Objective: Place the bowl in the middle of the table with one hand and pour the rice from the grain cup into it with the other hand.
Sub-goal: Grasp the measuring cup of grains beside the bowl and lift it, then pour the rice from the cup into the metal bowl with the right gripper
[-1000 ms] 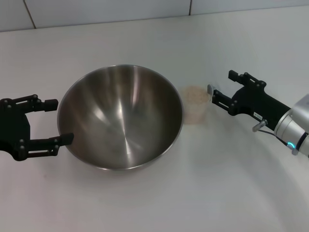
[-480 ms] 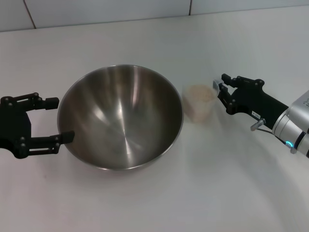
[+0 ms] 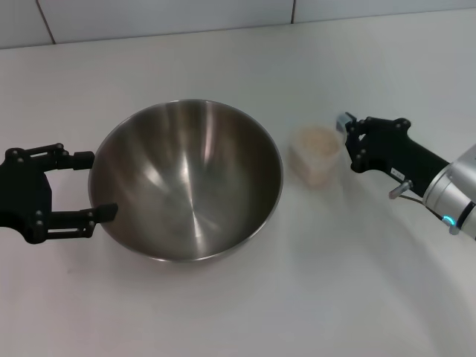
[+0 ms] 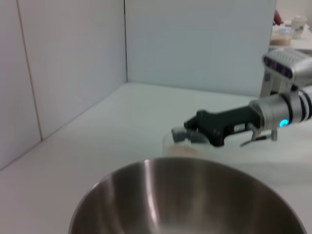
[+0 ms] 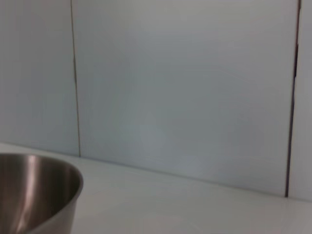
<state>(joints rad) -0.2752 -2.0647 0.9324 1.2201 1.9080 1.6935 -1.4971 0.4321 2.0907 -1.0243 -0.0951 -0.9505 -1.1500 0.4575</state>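
The steel bowl [image 3: 186, 190] stands on the white table [image 3: 245, 312]; it also shows in the left wrist view [image 4: 185, 200] and the right wrist view [image 5: 34, 195]. My left gripper [image 3: 104, 184] is open, with its fingers at the bowl's left rim. The clear grain cup [image 3: 315, 155] with rice [image 3: 314, 138] stands upright just right of the bowl. My right gripper [image 3: 346, 126] is shut on the cup's right rim; the left wrist view shows the gripper [image 4: 181, 136] at the cup [image 4: 178, 147].
A white panelled wall [image 5: 185, 87] runs along the table's far edge. Bare table lies in front of the bowl and to the cup's right under my right arm [image 3: 446, 193].
My right gripper has turned and closed at the cup's right rim. The cup has shifted a little right, away from the bowl. The left gripper has barely moved.
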